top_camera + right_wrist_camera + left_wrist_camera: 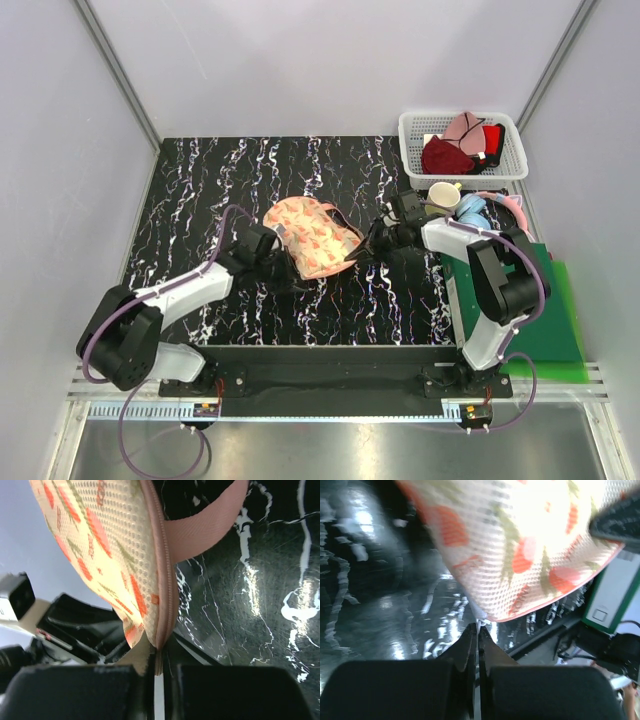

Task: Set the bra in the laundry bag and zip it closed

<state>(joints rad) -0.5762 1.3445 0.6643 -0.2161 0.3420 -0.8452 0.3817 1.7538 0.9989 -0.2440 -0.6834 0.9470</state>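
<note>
Mesh fabric over light padding is what you are handling: the laundry bag (312, 238) looks soft, light and floppy, so it will sag and fold wherever you are not supporting it. It lies near the middle of the table (200, 200), folded lobe on lobe, between your two grippers. The left gripper (476, 627) has its fingers pressed together at the bag's near rim, seemingly nipping a small pale scrap of its edge. The right gripper (157, 657) has its fingers closed tight on the pink zip edge (162, 580), which runs straight down into the pinch. The bra cannot be made out for certain in any of the views, so you cannot tell whether it is already inside. The basket (415, 150) at the far right holds garments. Judge the zip seam the best place to hold, since it is the firmest line on the bag, while the mesh face would likely stretch and slide. Pull gently and keep the two holds opposed, or the whole bag will probably drag across the glossy surface instead of tensioning.
</note>
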